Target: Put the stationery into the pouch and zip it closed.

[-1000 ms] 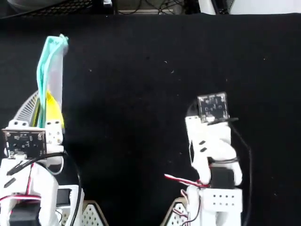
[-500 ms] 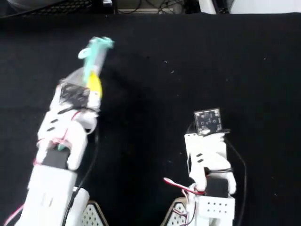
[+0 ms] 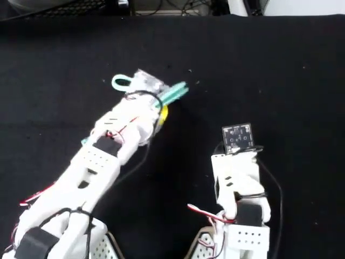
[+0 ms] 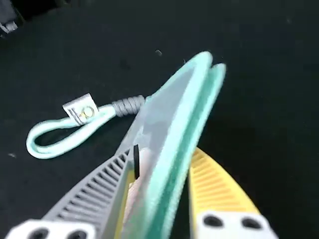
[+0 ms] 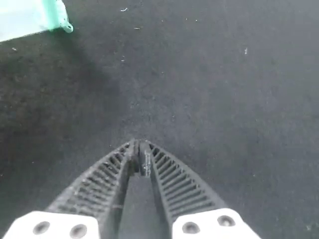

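My left gripper (image 4: 159, 174) is shut on the pouch (image 4: 174, 134), a clear flat pouch with mint-green edging, held between a grey and a yellow finger. Its mint cord loop (image 4: 65, 129) with a small tag lies on the black cloth beside it. In the high view the left arm stretches toward the table's middle, with the pouch (image 3: 171, 95) sticking out past the gripper (image 3: 156, 105) and the cord loop (image 3: 122, 82) to its left. My right gripper (image 5: 140, 152) is shut with nothing in it, low over the cloth; its arm (image 3: 238, 167) stands folded at the front right.
A black cloth (image 3: 269, 70) covers the whole table. A corner of the pouch (image 5: 35, 15) shows far off in the right wrist view. Cables and equipment sit beyond the table's far edge (image 3: 161, 8).
The left arm has swung from the front left toward the table's middle, carrying the pouch rightward and turning it to point to the right. The right arm drew back slightly, then stayed still.
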